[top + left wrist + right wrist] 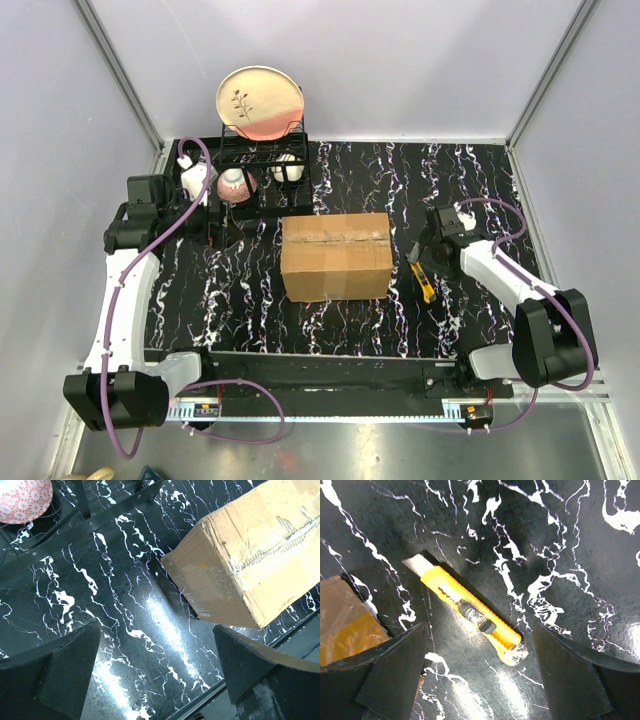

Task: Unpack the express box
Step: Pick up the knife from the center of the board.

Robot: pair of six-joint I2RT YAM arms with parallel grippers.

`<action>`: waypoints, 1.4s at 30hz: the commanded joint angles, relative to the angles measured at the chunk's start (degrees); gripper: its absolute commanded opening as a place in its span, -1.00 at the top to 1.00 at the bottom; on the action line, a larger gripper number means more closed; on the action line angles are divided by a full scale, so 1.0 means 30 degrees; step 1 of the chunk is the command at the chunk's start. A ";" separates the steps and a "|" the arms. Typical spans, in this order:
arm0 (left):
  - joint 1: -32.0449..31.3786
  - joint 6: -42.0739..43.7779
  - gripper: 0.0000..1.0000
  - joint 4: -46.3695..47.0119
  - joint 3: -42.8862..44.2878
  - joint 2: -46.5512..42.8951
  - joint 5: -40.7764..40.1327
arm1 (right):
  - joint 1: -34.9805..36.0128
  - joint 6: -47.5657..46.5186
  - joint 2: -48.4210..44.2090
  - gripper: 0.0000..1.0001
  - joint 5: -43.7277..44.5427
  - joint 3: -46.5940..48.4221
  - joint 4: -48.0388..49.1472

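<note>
The express box (335,255) is a plain brown carton with its taped flaps shut, standing in the middle of the black marbled table. In the left wrist view its corner (250,555) fills the upper right. My left gripper (220,228) hangs left of the box, open and empty, its fingers (70,665) wide apart over bare table. A yellow utility knife (470,610) with its blade out lies right of the box (424,280). My right gripper (477,665) is open just over the knife's rear end, the jaws apart and not touching it.
A black wire dish rack (262,160) stands at the back left with a cream plate (260,100), a pink patterned bowl (236,183) and a white cup (288,168). The table's front rail (320,360) runs between the arm bases. Grey walls close in both sides.
</note>
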 commanded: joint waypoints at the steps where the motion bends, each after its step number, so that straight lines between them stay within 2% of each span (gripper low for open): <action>1: 0.0084 0.0136 -0.98 0.0013 0.0971 0.0077 0.0909 | 0.0958 0.0720 -0.0555 -0.79 0.1168 -0.0622 0.0550; 8: 0.0084 0.0194 -0.98 -0.0456 0.1410 0.0341 0.1436 | 0.2190 0.1541 0.0234 -0.72 0.1286 -0.1648 0.0962; 15: 0.0084 0.0341 -0.98 -0.0924 0.1733 0.0049 0.1671 | 0.2250 0.1894 0.1289 -0.54 0.2396 -0.0771 -0.0063; 21: 0.0055 0.0516 -0.98 -0.1364 0.1996 -0.0274 0.1963 | 0.2250 0.1807 0.1759 -0.52 0.3100 0.0078 -0.0444; 35: 0.0084 0.0897 -0.98 -0.2038 0.3021 -0.0215 0.2023 | 0.2513 0.2831 0.4336 -0.31 0.2986 0.0431 0.0287; 37: 0.0084 0.0985 -0.98 -0.2184 0.3110 -0.0215 0.1965 | 0.2630 0.2948 0.4688 -0.25 0.2636 0.0374 0.0667; 38: 0.0055 0.1102 -0.98 -0.2214 0.3139 -0.0244 0.1935 | 0.2717 0.2978 0.4747 -0.12 0.2198 0.0170 0.0901; 42: 0.0084 0.1161 -0.98 -0.2214 0.3052 -0.0274 0.1876 | 0.3449 0.3445 0.4894 0.10 0.1667 -0.0300 0.1635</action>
